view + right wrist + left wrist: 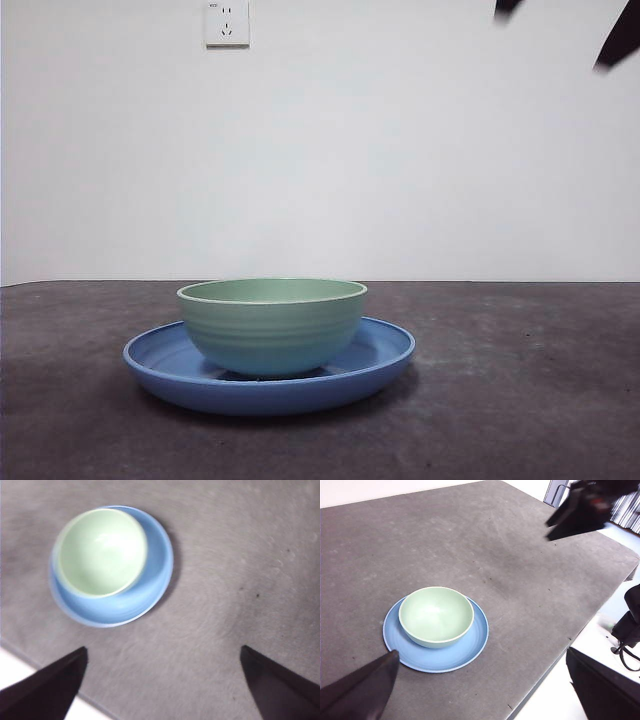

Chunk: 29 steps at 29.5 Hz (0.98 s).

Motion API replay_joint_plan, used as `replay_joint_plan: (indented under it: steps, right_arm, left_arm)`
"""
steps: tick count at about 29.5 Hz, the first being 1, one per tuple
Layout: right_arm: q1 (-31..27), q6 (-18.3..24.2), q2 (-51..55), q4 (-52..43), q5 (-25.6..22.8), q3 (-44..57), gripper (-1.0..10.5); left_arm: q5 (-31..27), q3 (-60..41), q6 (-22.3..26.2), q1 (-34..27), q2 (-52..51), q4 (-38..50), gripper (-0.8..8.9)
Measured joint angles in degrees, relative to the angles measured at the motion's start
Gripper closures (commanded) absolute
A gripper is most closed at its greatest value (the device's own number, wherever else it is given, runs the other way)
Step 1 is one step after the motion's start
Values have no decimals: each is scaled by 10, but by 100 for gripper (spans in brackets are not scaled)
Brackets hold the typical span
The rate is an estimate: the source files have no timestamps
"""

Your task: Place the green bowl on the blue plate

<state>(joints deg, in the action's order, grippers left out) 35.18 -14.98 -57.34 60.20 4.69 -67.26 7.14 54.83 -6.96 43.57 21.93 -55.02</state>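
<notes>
Mint-green, the green bowl (272,325) sits upright inside the blue plate (385,355), off-centre toward 1 side of it, on the grey desk (520,400). Both arms are lifted clear. The right gripper (162,680) hangs above the desk beside the plate, its 2 fingers (50,687) spread wide and empty. The left gripper (480,690) is also high, fingers (362,687) wide apart, holding nothing. A white wall socket (227,22) shows behind.

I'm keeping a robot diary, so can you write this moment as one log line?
green bowl: on blue plate | right gripper: open, above table | left gripper: open, empty
</notes>
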Motion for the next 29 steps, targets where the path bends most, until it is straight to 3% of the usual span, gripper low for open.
replay_joint_plan:
  steps: [10,18,25,29]
  right_arm:
    - [98,1,158,82,-19,0,344]
    - [105,1,247,114,-19,59,341]
    - [105,1,280,87,-17,78,342]
    - [105,1,278,51,-17,78,351]
  left_arm:
    - [0,0,0,0,0,0,283]
    - [0,0,0,0,0,-2,283]
    - [0,0,0,0,0,-2,295]
    - [0,0,0,0,0,-3,444]
